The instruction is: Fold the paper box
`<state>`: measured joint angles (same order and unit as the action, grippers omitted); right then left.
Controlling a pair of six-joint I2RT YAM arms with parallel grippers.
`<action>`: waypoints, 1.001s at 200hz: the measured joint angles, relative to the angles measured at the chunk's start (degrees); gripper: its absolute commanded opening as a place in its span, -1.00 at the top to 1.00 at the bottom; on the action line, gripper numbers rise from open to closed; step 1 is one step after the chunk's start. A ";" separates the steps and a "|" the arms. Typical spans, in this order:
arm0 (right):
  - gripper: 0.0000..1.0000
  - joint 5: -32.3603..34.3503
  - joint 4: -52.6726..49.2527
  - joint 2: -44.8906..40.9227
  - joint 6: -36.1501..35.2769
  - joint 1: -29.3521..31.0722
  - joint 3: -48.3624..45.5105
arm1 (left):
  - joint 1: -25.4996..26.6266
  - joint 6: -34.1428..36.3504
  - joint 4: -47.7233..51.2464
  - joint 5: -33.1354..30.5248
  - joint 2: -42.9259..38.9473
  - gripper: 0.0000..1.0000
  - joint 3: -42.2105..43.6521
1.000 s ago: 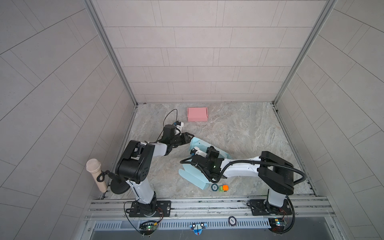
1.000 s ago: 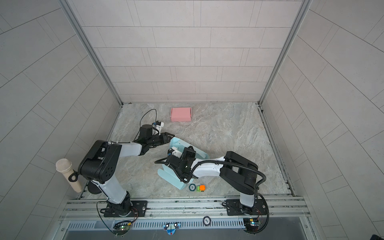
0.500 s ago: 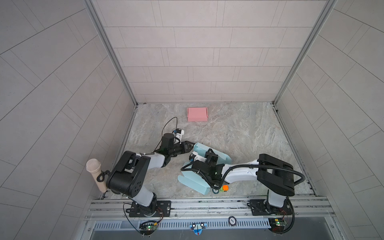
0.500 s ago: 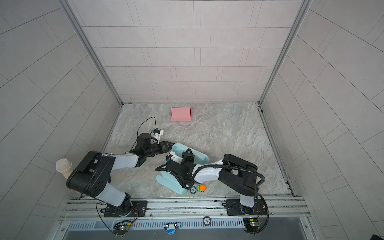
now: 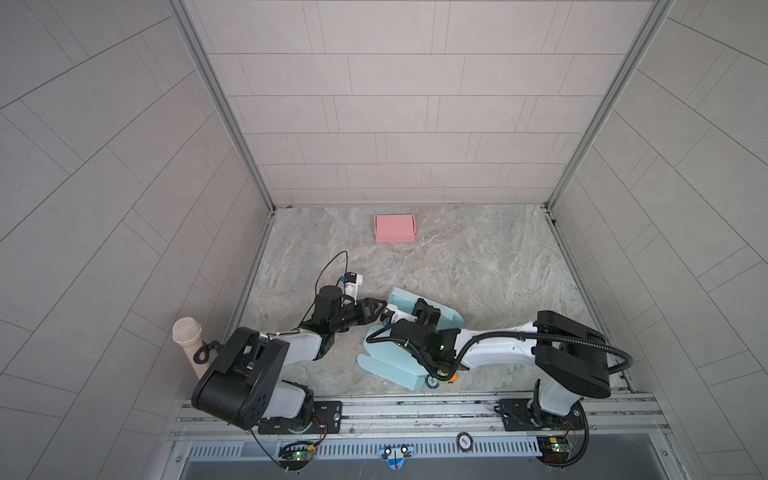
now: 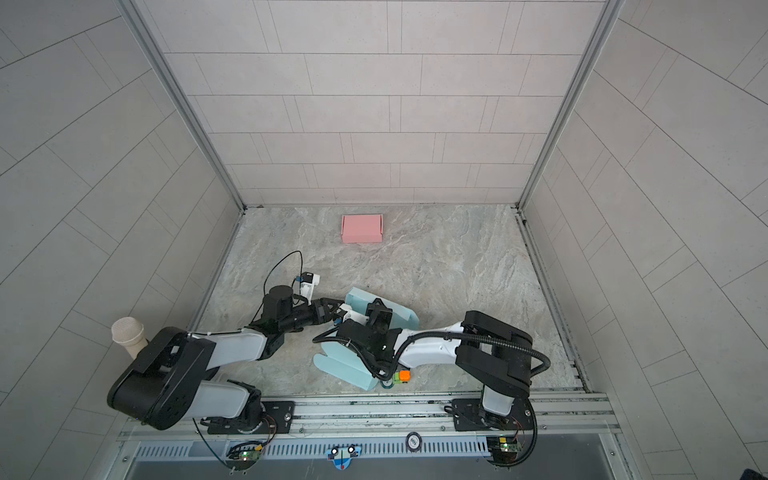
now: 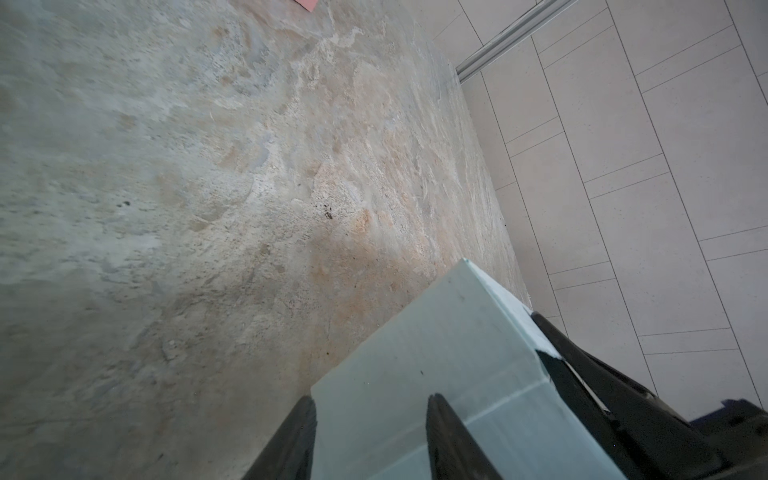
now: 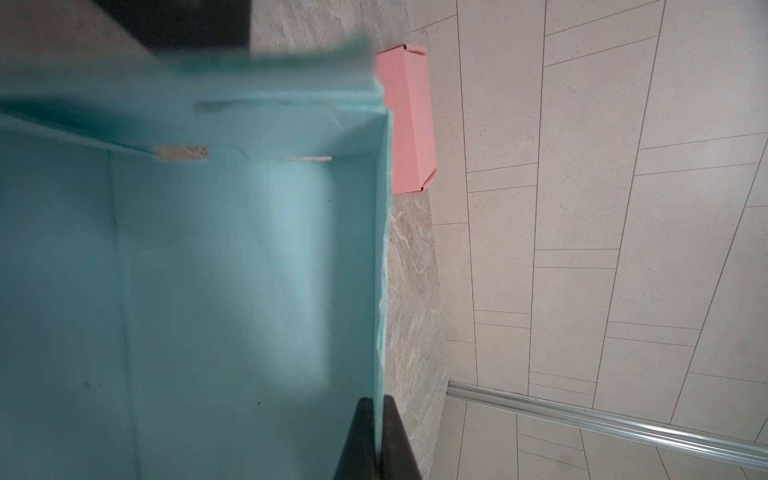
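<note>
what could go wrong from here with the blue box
1. The right gripper pinches only one thin wall of the blue box; pulling may tear or crease it.
2. The left gripper, open at the box's corner, might crush it or shove the box loose.

- Marbled grey-beige counter (image 5: 478, 266): tiled walls on three sides, metal rail along the front edge.
- Closed pink box (image 5: 394, 228): lies flat near the back wall, well apart from the rest.
- Teal paper box (image 5: 388, 363): part-folded, flaps spread, near the front edge.
- Small orange item (image 6: 402, 376) and dark ring (image 5: 431, 381): just beside the paper box's front corner; too small to identify.
</note>
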<state>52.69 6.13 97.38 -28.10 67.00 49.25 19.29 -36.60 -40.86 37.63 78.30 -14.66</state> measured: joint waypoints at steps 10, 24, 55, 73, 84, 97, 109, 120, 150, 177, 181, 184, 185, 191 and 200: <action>1.00 0.00 0.02 0.00 -0.04 0.09 0.00 | 0.26 0.00 -0.46 -0.31 -1.01 0.05 1.05; 1.00 -0.02 0.00 0.00 -0.20 0.20 0.00 | 0.68 0.09 -0.76 -0.79 -2.56 -0.02 2.56; 1.00 -0.02 0.07 0.00 -0.42 0.66 0.00 | 2.80 1.16 0.02 -2.69 -5.77 -0.08 4.50; 1.00 0.00 0.09 0.00 -0.42 0.98 0.00 | 4.07 2.14 0.57 -4.02 -6.71 -0.13 4.50; 1.00 0.00 0.11 0.00 -0.42 1.14 0.00 | 4.37 2.60 0.70 -4.63 -6.67 -0.15 4.48; 1.00 0.00 0.11 0.00 -0.42 1.36 0.00 | 4.39 3.17 0.87 -5.44 -6.47 -0.16 4.44; 1.00 0.00 0.11 0.00 -0.42 1.46 0.00 | 4.44 3.72 0.87 -6.12 -5.90 -0.18 4.24; 1.00 -0.02 0.11 0.00 -0.42 1.51 0.00 | 4.72 4.31 0.83 -6.84 -5.25 -0.20 3.93; 1.00 -0.22 0.13 0.00 -0.39 1.53 0.00 | 5.42 5.70 0.35 -8.68 -4.61 -0.21 3.80; 1.00 -0.48 0.15 0.00 -0.37 1.53 0.00 | 6.32 7.08 -0.35 -9.92 -3.76 -0.20 3.17; 1.00 -0.52 0.15 0.00 -0.37 1.53 0.00 | 6.36 7.21 -0.48 -10.05 -3.54 -0.19 3.04; 1.00 -0.57 0.15 0.00 -0.37 1.53 0.00 | 6.43 7.39 -0.59 -10.12 -3.34 -0.18 2.91; 1.00 -0.57 0.15 0.00 -0.37 1.53 0.00 | 6.43 7.41 -0.66 -10.12 -3.30 -0.17 2.89; 1.00 -0.63 0.15 0.00 -0.35 1.53 0.00 | 6.60 7.76 -0.92 -10.38 -2.97 -0.15 2.67; 1.00 -0.66 0.15 0.00 -0.35 1.53 0.00 | 6.64 8.20 -1.11 -10.69 -2.56 -0.14 2.45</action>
<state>52.03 6.28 97.38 -28.45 68.53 49.25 25.93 -28.40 -41.98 26.94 75.75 -12.21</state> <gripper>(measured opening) 0.062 0.580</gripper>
